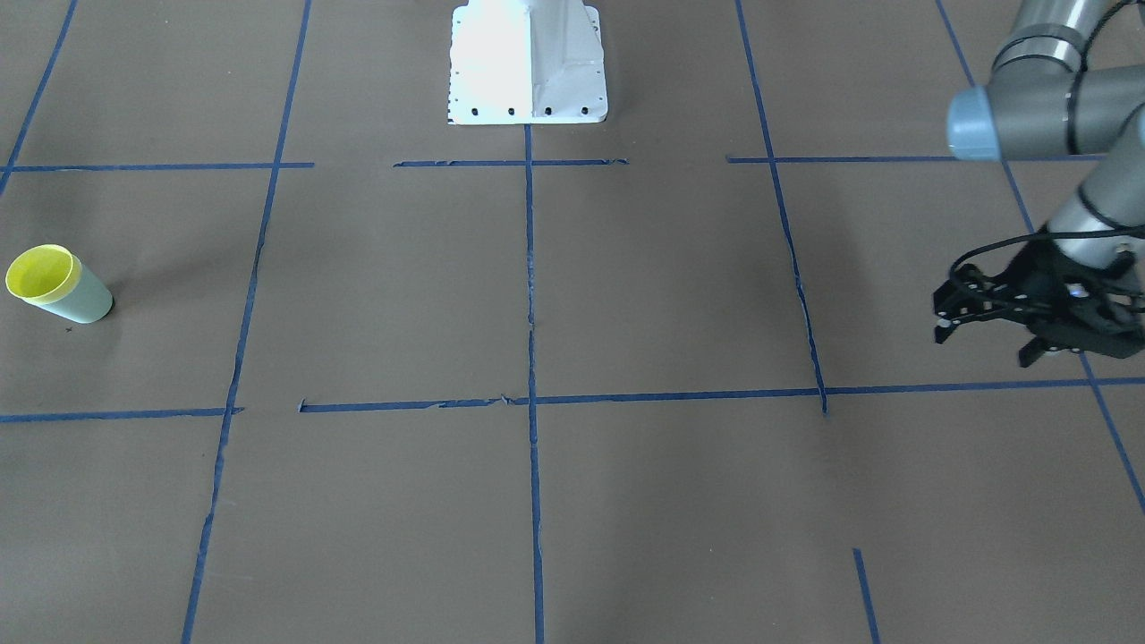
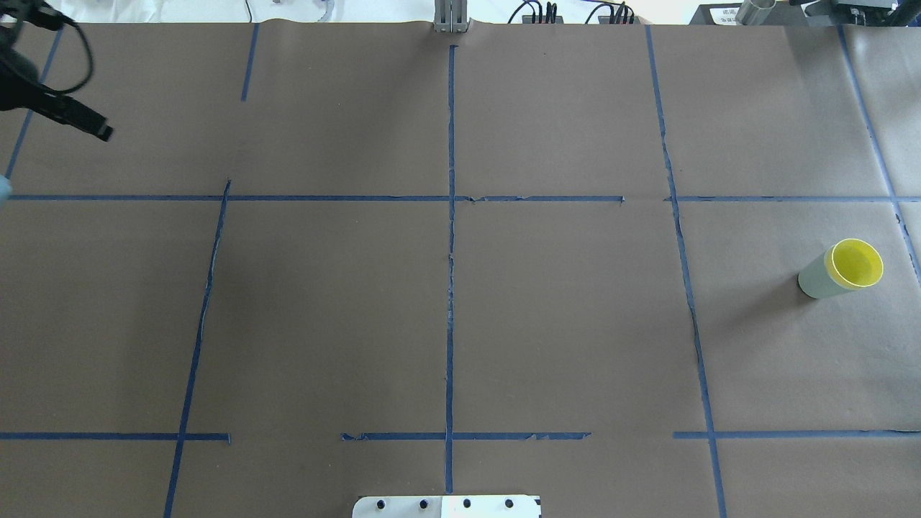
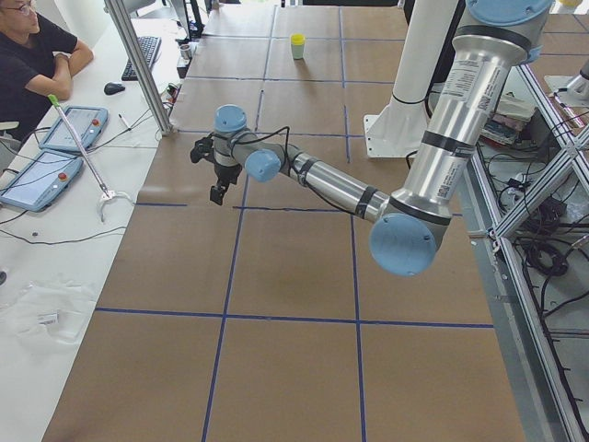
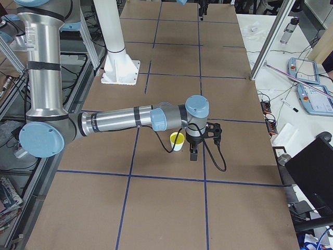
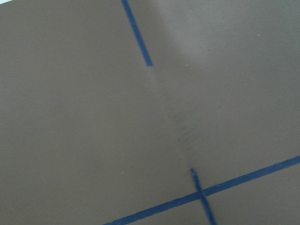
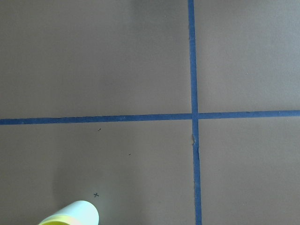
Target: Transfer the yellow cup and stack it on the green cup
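Observation:
The yellow cup (image 1: 40,273) sits nested inside the green cup (image 1: 87,301), only its rim and inside showing. The pair stands upright on the brown table at my right side, seen also in the overhead view as the yellow cup (image 2: 856,262) in the green cup (image 2: 813,278). The stack shows in the right side view (image 4: 177,140) and at the bottom edge of the right wrist view (image 6: 70,215). My right gripper (image 4: 199,143) hangs just beside the stack, apart from it; it is open. My left gripper (image 1: 984,347) is open and empty above the far left of the table.
The white robot base (image 1: 528,63) stands at the middle of the table's robot side. Blue tape lines (image 2: 451,216) divide the brown table into squares. An operator (image 3: 28,46) sits at a white side table with tablets (image 3: 37,180) beyond the far edge.

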Motion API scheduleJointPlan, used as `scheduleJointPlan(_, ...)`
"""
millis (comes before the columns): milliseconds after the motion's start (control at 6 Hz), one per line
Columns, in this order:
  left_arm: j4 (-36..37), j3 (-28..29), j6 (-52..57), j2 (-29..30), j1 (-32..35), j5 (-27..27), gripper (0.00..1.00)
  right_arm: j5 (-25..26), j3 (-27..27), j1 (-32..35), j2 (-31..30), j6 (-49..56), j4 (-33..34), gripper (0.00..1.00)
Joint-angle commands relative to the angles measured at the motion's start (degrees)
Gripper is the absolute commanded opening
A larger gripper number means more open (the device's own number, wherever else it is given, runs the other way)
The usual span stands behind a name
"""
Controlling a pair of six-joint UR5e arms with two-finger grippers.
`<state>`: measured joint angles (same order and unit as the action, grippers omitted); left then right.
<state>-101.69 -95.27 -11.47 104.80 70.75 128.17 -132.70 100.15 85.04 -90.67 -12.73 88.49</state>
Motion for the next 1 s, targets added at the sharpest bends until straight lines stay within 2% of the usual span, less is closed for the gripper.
scheduleJointPlan(0,15.47,0.6,23.4,-2.84,11.91,4.46,0.98,-1.41,-0.57,1.26,-0.56,2.79,-0.25,1.0)
scheduleJointPlan(167,22.34,0.61,32.73,-3.02,16.66,4.46,0.99,-1.85,-0.57,1.26,-0.82,2.79,-0.68,1.0)
scheduleJointPlan(333,27.2,-0.7,34.48,-6.5,19.84,4.46,1.0,-1.6,-0.22,1.26,-1.0,2.79,-0.86,1.0)
scheduleJointPlan(833,27.42,-1.14,35.02,-14.33,19.96,4.64,1.0,-1.33,0.57,1.26,-2.32,2.88,-0.78,1.0)
